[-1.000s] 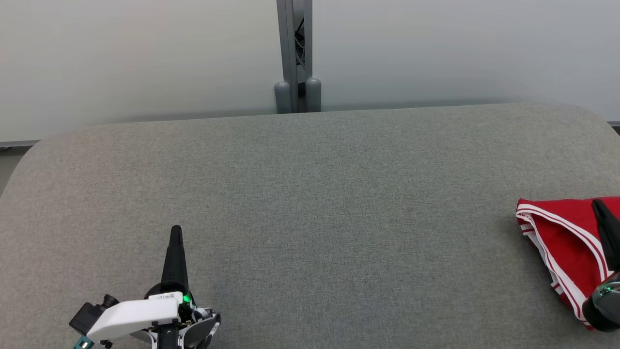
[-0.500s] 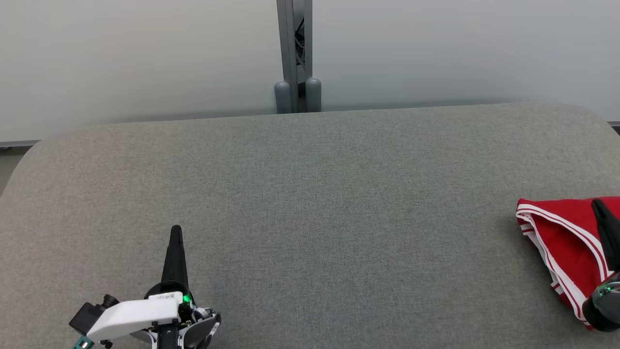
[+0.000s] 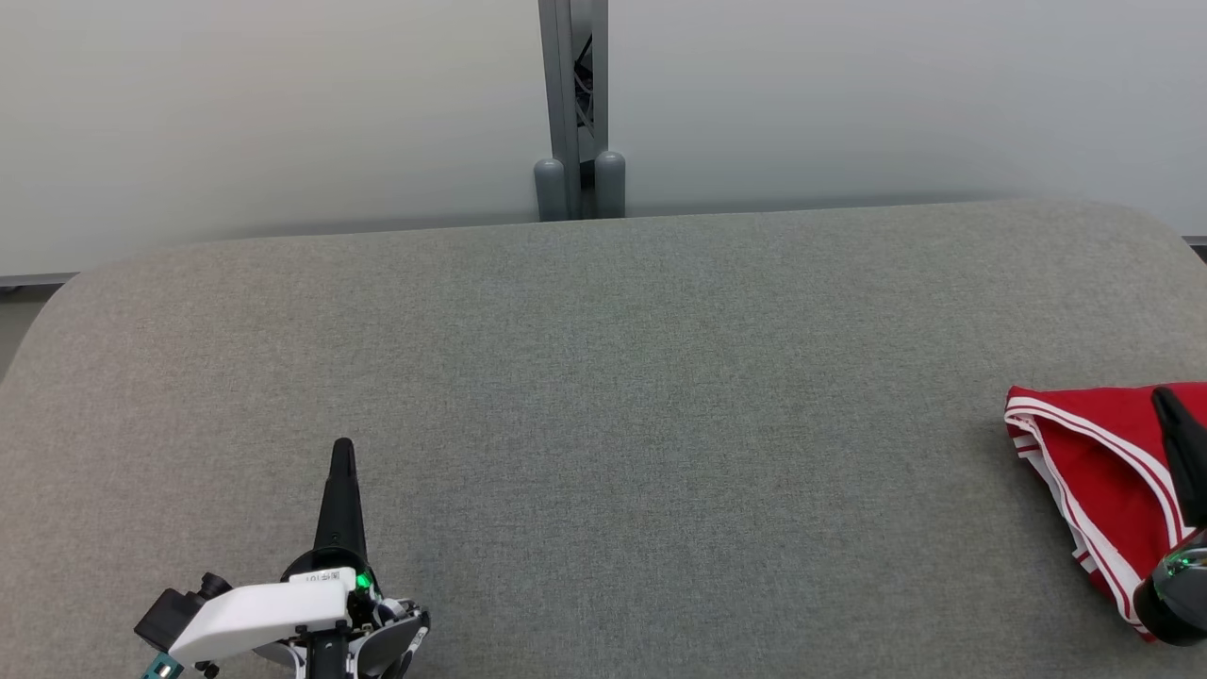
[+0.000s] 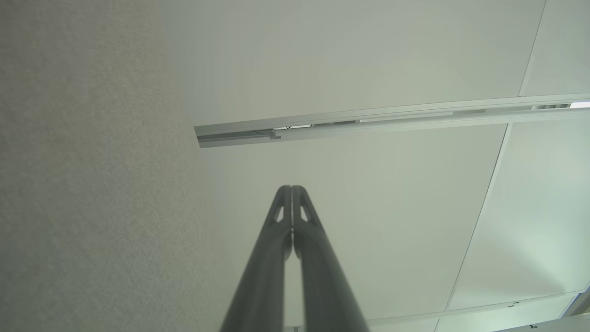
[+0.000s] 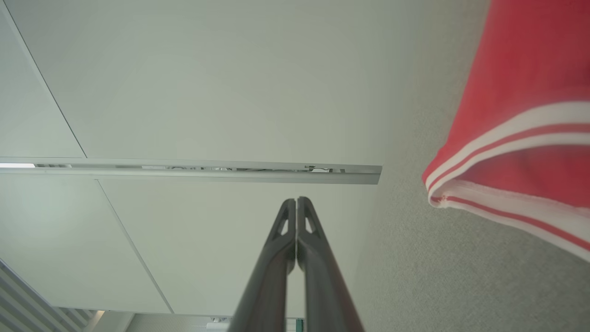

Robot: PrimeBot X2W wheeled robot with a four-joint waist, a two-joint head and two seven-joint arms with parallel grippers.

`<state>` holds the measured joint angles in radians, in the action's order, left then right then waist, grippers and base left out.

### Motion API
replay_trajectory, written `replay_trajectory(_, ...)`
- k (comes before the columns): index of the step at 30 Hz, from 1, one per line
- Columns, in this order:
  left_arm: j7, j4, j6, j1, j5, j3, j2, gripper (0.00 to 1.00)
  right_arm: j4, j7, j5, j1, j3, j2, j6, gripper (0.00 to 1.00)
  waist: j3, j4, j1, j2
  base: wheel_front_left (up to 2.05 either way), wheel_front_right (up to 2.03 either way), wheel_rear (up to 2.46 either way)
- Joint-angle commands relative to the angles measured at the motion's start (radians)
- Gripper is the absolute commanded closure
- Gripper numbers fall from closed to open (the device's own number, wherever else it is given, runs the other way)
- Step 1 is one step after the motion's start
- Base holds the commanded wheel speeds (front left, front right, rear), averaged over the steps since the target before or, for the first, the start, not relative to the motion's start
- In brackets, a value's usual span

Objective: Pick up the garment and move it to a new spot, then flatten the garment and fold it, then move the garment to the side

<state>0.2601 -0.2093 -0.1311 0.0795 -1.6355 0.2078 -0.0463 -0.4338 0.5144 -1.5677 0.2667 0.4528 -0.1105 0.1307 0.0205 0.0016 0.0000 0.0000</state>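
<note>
Lying folded at the right edge of the frame, the red garment with white trim rests on the grey worktop. Nothing has shifted in the last second: the left gripper at the lower left and the right gripper, seen in front of the garment, both stay pressed together and empty. That stillness suggests the fold and the move aside are done and the task is likely finished.

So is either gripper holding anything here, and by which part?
Nothing is held. Left gripper and right gripper are both shut and empty; the red garment lies ungripped.
</note>
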Motion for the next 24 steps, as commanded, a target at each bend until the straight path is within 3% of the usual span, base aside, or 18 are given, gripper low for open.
replay_trajectory(1, 0.003, 0.000, -0.005, 0.013, -0.008, -0.004, -0.003, 1.00, 0.000, 0.006, -0.005, 0.006, 0.003, -0.008, 0.000, 1.00, 0.000, 0.000, 0.0000, 0.0000, 0.00, 0.00, 0.00)
replay_trajectory(24, 0.003, 0.000, -0.005, 0.013, -0.008, -0.004, -0.003, 1.00, 0.000, 0.006, -0.005, 0.006, 0.003, -0.008, 0.000, 1.00, 0.000, 0.000, 0.0000, 0.0000, 0.00, 0.00, 0.00)
